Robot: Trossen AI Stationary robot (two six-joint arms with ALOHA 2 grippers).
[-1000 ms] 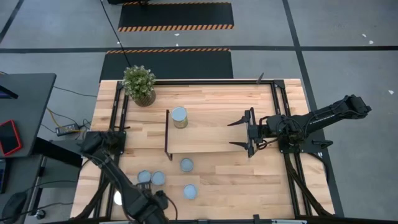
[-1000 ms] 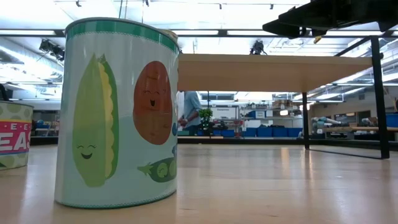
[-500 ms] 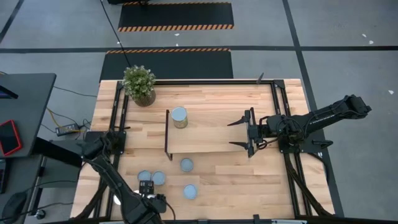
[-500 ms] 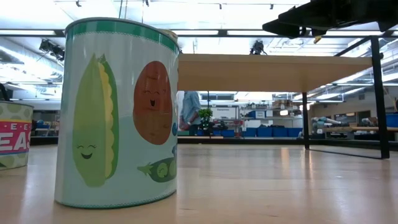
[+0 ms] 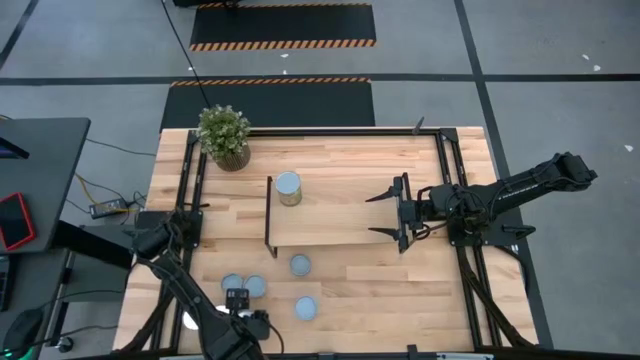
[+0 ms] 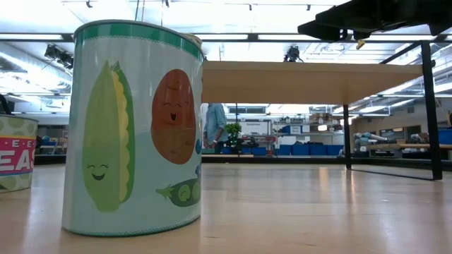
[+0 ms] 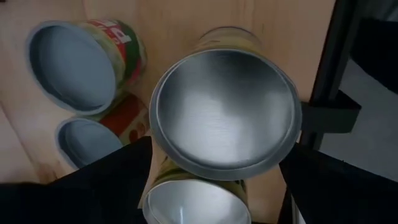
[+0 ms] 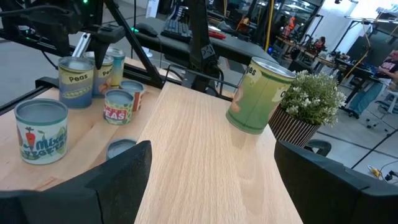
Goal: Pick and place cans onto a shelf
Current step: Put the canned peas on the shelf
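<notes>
My left gripper (image 5: 238, 305) (image 7: 214, 165) is at the table's near left, shut on an olive-labelled can (image 7: 224, 112). Its top sits closer to the wrist camera than the tops of the cans around it (image 7: 74, 65) (image 7: 87, 140) (image 7: 193, 208). More cans stand on the table (image 5: 232, 284) (image 5: 256, 286) (image 5: 300, 265) (image 5: 306, 308). One can (image 5: 288, 188) (image 8: 258, 96) stands on the far left of the light-wood shelf (image 5: 340, 215) (image 8: 199, 143). My right gripper (image 5: 385, 212) (image 8: 211, 186) is open and empty over the shelf's right end. My left gripper has the can's body between its two fingers (image 7: 118, 180), one on each side below the top rim (image 7: 155, 143). The can's wide top hides the place of contact. The fingers come from above. The can is raised above its neighbours and tilted, top toward the camera.
A potted plant (image 5: 224, 135) (image 8: 311, 106) stands at the far left corner. Black rod frames run along the table's left (image 5: 185, 190) and right (image 5: 455, 200) sides. In the low view a can with vegetable drawings (image 6: 134, 127) stands close, before the shelf board (image 6: 304, 82).
My left arm has shifted a little toward the table's far edge, beside the group of cans.
</notes>
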